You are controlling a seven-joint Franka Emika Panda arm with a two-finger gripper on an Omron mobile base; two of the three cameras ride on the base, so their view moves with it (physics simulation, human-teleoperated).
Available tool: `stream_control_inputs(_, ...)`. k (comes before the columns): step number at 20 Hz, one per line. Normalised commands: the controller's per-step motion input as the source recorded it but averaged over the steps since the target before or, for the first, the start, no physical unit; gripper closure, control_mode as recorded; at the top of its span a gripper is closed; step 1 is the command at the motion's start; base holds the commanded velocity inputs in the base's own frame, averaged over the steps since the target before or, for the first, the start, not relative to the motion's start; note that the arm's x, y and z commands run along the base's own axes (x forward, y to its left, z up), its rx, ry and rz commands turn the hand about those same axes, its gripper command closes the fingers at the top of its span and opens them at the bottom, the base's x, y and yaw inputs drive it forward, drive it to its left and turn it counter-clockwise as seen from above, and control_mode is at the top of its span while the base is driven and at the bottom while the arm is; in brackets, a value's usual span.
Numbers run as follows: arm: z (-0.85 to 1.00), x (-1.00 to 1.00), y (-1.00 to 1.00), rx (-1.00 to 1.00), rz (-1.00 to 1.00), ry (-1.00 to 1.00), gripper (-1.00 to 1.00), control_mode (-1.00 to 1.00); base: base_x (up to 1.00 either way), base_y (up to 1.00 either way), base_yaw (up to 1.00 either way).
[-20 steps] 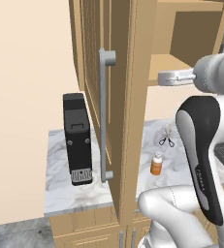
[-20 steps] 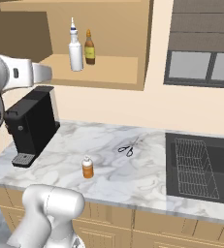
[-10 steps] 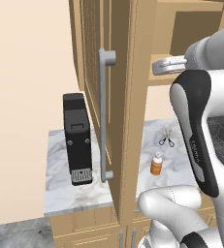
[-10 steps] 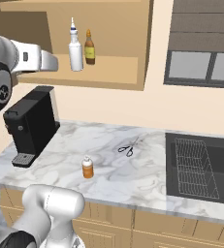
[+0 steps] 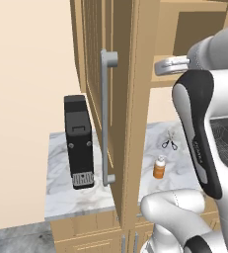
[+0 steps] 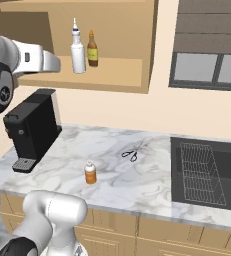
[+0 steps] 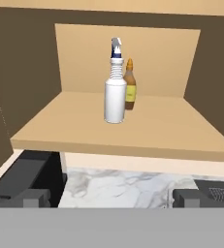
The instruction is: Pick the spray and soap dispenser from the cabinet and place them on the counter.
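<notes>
I had the cabinet door swung wide open, so the shelf inside was easy to reach. The spray stood upright near the middle of the hand view, close to the front of the shelf. A brown bottle stood just behind it, a bit to the right, and looked like it was touching it or almost so. In the right base view the spray sat in the upper left of the frame, with my arm pointed at it from the left edge.

The soap dispenser was already down on the table, a little left of the middle of that view. I think that half of the job was done. Small scissors lay near it, and a black coffee machine stood at the left end.

I aimed the hand straight at the spray because I judged it was next to grab. The jaws held nothing, and I could not tell how far open they were.

I could not read any writing or labels on the bottles.
</notes>
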Motion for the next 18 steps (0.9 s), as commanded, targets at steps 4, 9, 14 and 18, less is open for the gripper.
stream_control_inputs(4, -0.19, 0.23, 0.00, 0.00, 0.00, -0.01, -1.00, -1.00, 0.00, 0.00, 0.00)
stream_control_inputs(9, -0.01, 0.33, 0.00, 0.00, 0.00, 0.00, -1.00, -1.00, 0.00, 0.00, 0.00)
stream_control_inputs(14, 0.00, 0.26, 0.00, 0.00, 0.00, 0.00, -1.00, -1.00, 0.00, 0.00, 0.00)
stream_control_inputs(18, -0.06, 0.24, 0.00, 0.00, 0.00, 0.00, -1.00, -1.00, 0.00, 0.00, 0.00)
